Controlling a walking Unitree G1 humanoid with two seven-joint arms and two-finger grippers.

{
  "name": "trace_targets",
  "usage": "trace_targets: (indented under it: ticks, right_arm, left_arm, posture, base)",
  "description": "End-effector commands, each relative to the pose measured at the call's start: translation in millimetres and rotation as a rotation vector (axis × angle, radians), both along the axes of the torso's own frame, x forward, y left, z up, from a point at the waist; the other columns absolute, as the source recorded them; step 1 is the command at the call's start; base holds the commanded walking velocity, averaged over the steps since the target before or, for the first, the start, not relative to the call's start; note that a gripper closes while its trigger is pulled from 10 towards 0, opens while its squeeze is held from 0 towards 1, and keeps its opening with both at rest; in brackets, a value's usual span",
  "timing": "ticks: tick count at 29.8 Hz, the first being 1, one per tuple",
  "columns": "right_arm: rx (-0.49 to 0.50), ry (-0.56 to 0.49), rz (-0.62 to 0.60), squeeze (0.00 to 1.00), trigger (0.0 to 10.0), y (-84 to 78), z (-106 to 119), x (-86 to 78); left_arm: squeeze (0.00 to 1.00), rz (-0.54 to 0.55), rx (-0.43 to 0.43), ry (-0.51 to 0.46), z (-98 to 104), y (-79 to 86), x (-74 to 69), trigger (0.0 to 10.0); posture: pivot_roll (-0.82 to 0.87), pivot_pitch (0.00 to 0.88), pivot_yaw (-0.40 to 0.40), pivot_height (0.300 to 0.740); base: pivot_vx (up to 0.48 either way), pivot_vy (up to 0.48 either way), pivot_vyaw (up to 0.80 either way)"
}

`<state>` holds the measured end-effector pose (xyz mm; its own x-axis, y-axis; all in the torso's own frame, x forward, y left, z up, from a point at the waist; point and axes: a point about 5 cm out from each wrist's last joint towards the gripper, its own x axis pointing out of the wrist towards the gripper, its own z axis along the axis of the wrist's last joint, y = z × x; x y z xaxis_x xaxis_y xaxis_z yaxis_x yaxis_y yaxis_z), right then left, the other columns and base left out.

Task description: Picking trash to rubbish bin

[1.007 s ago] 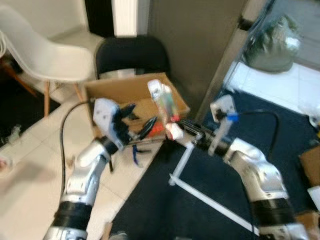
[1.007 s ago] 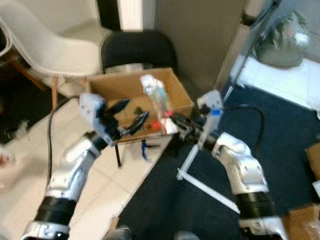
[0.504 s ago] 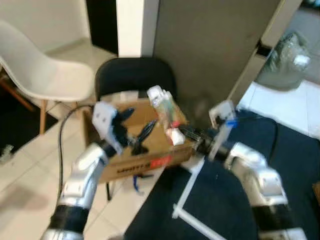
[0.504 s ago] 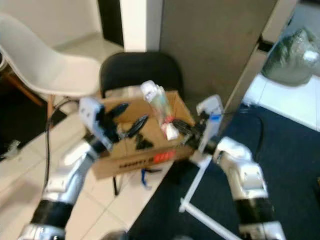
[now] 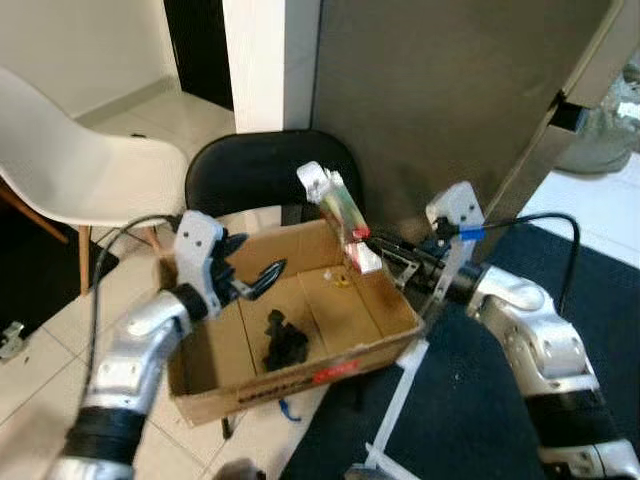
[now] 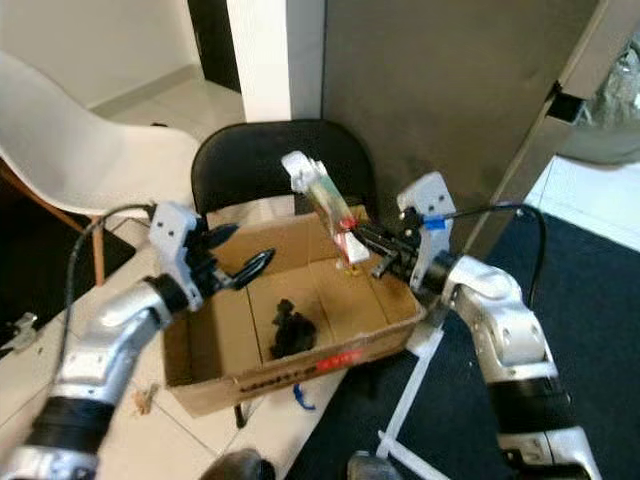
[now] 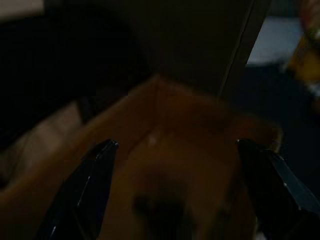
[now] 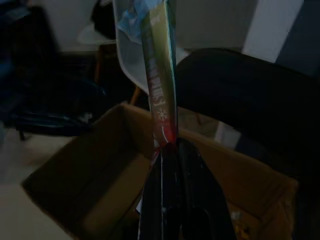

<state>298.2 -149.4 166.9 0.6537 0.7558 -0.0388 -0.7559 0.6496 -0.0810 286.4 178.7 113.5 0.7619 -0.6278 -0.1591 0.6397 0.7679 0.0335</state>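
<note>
A flat plastic wrapper (image 5: 338, 215), clear with green and red print, stands upright above the far right part of an open cardboard box (image 5: 205, 352). My right gripper (image 5: 375, 246) is shut on the wrapper's lower end; the pinch is plain in the right wrist view, where the wrapper (image 8: 156, 75) rises from the fingers (image 8: 172, 190). My left gripper (image 5: 250, 268) hangs open over the box's left side, nothing between its fingers (image 7: 87, 185). A dark crumpled piece of trash (image 5: 283, 340) lies on the box floor.
The box rests on a black chair (image 5: 265, 172). A white shell chair (image 5: 75, 165) stands to the left. A dark grey wall panel (image 5: 430, 90) rises behind. White tape strips (image 5: 400, 395) cross the dark carpet (image 5: 460, 410) on the right; pale tiles (image 5: 35, 375) lie on the left.
The camera has moved closer, so the box's inside now shows. My right gripper still holds the wrapper over the box's far right; the left gripper stays open over the left side.
</note>
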Motion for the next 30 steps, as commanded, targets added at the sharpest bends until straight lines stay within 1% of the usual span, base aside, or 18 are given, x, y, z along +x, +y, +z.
trace_targets:
  ticks: [1, 2, 4, 6, 8, 11, 14, 17, 20, 23, 26, 30]
  right_arm:
    - [-0.041, -0.048, 0.015, 0.00, 10.0, 2.4, 6.1, -0.1]
    - [-0.079, -0.088, 0.027, 0.00, 10.0, 5.6, 11.1, 1.2]
    - [-0.079, -0.088, 0.027, 0.00, 10.0, 5.6, 11.1, 1.2]
    - [-0.120, -0.123, 0.043, 0.00, 10.0, 10.2, 14.5, 2.8]
    - [-0.197, -0.171, 0.066, 0.00, 10.0, 21.0, 18.4, 7.5]
    - [-0.252, -0.195, 0.069, 0.00, 10.0, 28.2, 18.8, 11.8]
    - [-0.284, -0.188, 0.006, 0.00, 10.0, 36.0, 19.8, 23.5]
    - [-0.339, -0.192, -0.025, 0.00, 10.0, 40.6, 16.4, 29.3]
    - [-0.408, -0.169, -0.083, 0.00, 10.0, 37.7, 7.8, 35.3]
    - [-0.435, -0.163, -0.106, 0.00, 10.0, 35.3, 4.8, 37.3]
    - [-0.491, -0.147, -0.158, 0.00, 10.0, 28.3, -2.1, 41.9]
    - [-0.505, -0.130, -0.173, 0.00, 10.0, 26.0, -5.9, 44.3]
  left_arm:
    - [0.00, -0.016, 0.067, 0.048, -4.1, 7.0, -4.6, 10.0]
    - [0.00, -0.013, 0.109, 0.054, -0.5, 16.5, -6.6, 10.0]
    - [0.00, -0.013, 0.109, 0.054, -0.5, 16.5, -6.6, 10.0]
    - [0.00, -0.019, 0.126, 0.044, 6.1, 21.0, -8.0, 10.0]
    - [0.00, -0.017, 0.140, 0.022, 16.0, 24.8, -7.4, 10.0]
    - [0.00, -0.032, 0.145, 0.013, 19.8, 23.2, -9.0, 10.0]
    - [0.00, -0.060, 0.141, -0.010, 23.9, 18.8, -11.9, 10.0]
    - [0.00, -0.094, 0.128, -0.025, 27.3, 14.0, -15.7, 10.0]
    - [0.00, -0.134, 0.116, -0.029, 30.0, 9.7, -20.2, 10.0]
    - [0.00, -0.138, 0.116, -0.029, 30.3, 9.1, -20.7, 10.0]
    - [0.00, -0.148, 0.120, -0.026, 30.4, 7.8, -21.4, 10.0]
    - [0.00, -0.160, 0.121, -0.025, 30.6, 5.9, -22.5, 10.0]
  posture:
    - [-0.02, 0.000, -0.043, 0.740]
    - [-0.02, 0.000, -0.038, 0.740]
    - [-0.02, 0.000, -0.038, 0.740]
    - [-0.01, 0.000, -0.042, 0.740]
    - [-0.01, 0.000, -0.045, 0.740]
    - [0.00, 0.000, -0.051, 0.740]
    - [0.00, 0.000, -0.060, 0.740]
    - [0.00, 0.000, -0.060, 0.740]
    - [0.00, 0.000, -0.063, 0.740]
    - [0.00, 0.000, -0.062, 0.740]
    - [0.00, 0.000, -0.064, 0.740]
    - [0.00, 0.000, -0.066, 0.740]
  base:
    - [0.000, 0.000, 0.00]
    - [0.000, 0.000, 0.00]
    - [0.000, 0.000, 0.00]
    - [0.000, 0.000, 0.00]
    - [0.000, 0.000, 0.00]
    - [0.000, 0.000, 0.00]
    - [0.000, 0.000, 0.00]
    - [0.000, 0.000, 0.00]
    - [0.000, 0.000, 0.00]
    - [0.000, 0.000, 0.00]
    - [0.000, 0.000, 0.00]
    - [0.000, 0.000, 0.00]
